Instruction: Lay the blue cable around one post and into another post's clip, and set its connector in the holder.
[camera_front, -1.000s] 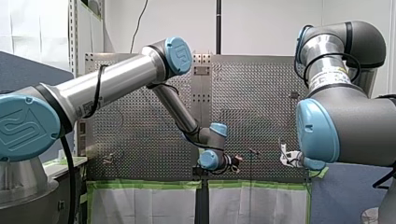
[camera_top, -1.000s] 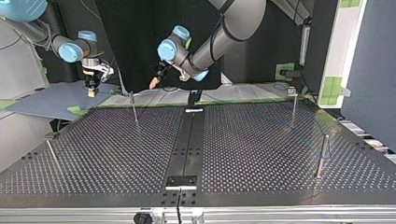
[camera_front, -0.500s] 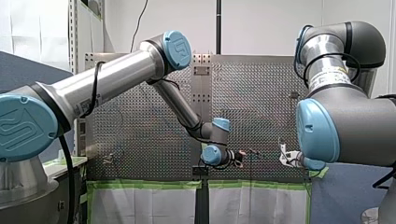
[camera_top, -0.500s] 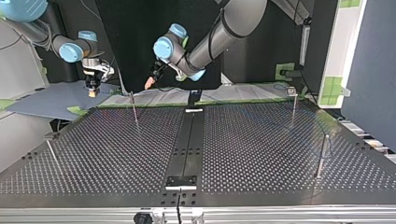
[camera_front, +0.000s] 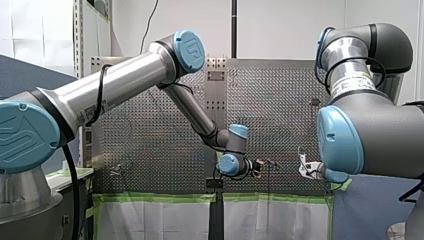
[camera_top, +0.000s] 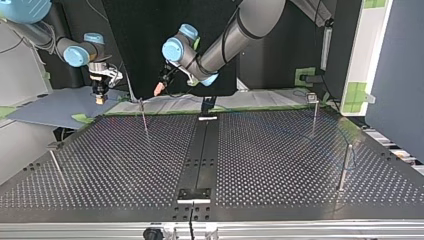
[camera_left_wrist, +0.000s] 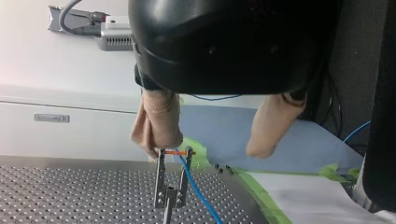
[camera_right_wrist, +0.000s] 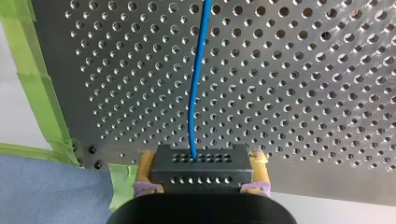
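In the right wrist view my right gripper (camera_right_wrist: 201, 157), with yellowish pads, is shut on the black connector (camera_right_wrist: 201, 173). The blue cable (camera_right_wrist: 196, 84) runs from the connector out over the perforated plate. In the left wrist view my left gripper (camera_left_wrist: 205, 151) hangs open with beige pads and nothing between them. One finger (camera_left_wrist: 156, 123) is just above a forked post clip (camera_left_wrist: 170, 186) with an orange band. The blue cable (camera_left_wrist: 198, 196) passes through that clip. In the top view my left gripper (camera_top: 160, 88) hovers near the far post (camera_top: 144, 117), and my right gripper (camera_top: 100, 95) is beyond the table's far left corner.
Other thin posts stand at the top view's right (camera_top: 314, 114) (camera_top: 345, 167) and left (camera_top: 55, 164). A black centre strip ends in a small block (camera_top: 195, 194) at the near edge. Green tape (camera_right_wrist: 44, 93) lines the plate's edge, with a blue mat (camera_left_wrist: 289, 144) beyond it.
My left arm has swung its gripper toward the top view's left, closer to the far post with the clip. My right arm has stayed still with the connector.
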